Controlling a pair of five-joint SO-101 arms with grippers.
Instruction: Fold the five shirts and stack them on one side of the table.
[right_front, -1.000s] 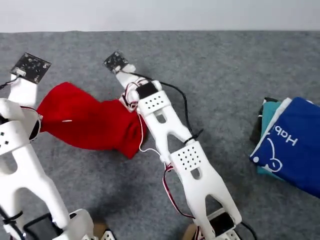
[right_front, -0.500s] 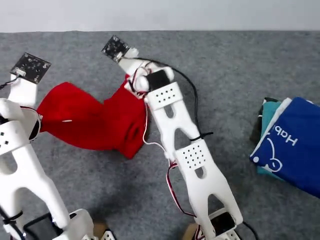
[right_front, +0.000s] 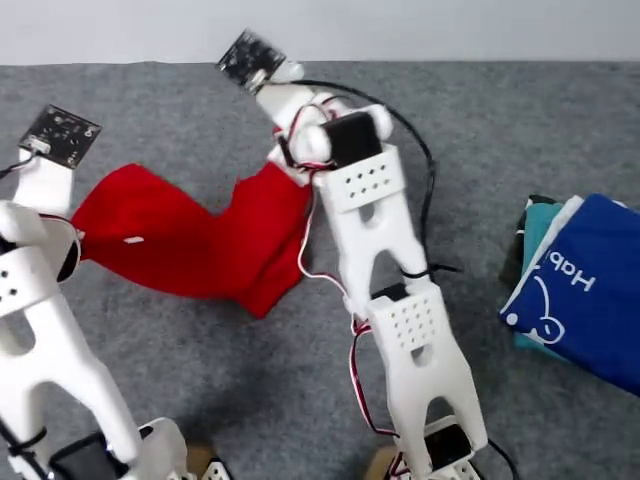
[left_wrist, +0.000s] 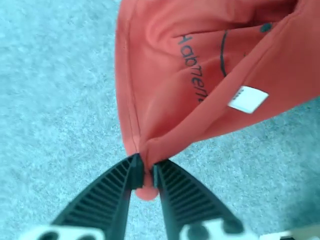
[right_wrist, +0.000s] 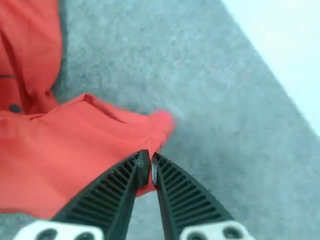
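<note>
The red shirt (right_front: 180, 245) — pinched by left tool (left_wrist: 145, 169) and right tool (right_wrist: 149, 161).

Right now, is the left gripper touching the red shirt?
Touching. The left wrist view shows the left gripper shut on a corner of the red shirt, cloth pinched between its jaws.

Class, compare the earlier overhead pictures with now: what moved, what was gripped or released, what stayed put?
The right end effector, shut on a corner of the red shirt, rose from the table, lifting that corner. Nothing was released. The left end effector stayed clamped on its corner, and the folded stack did not move.
</note>
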